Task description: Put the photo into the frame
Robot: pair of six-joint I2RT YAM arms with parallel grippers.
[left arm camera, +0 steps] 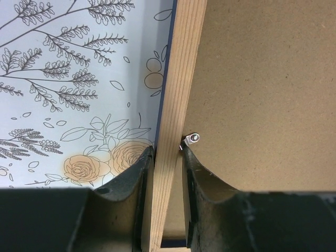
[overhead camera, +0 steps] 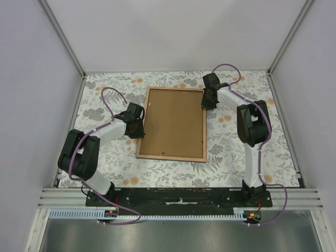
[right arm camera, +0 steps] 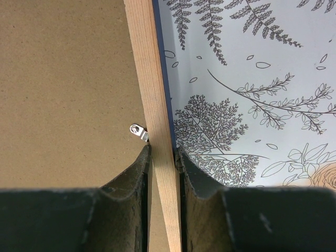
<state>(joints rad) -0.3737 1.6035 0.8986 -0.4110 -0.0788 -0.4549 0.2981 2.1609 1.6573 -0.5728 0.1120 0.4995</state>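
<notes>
1 rectangular fibreboard-backed wooden frame (overhead camera: 170,157)

Floral-print tablecloth (overhead camera: 220,157), brown fibreboard backing panel (overhead camera: 173,123), small metal tab (left arm camera: 193,138)

Scanning all 3 views: no txt, labels, brands or nos. legible anywhere. The frame (overhead camera: 173,156) rail is bare wood, the board (overhead camera: 173,123) plain brown, the counter (overhead camera: 236,152) floral print only, no lettering.
</notes>
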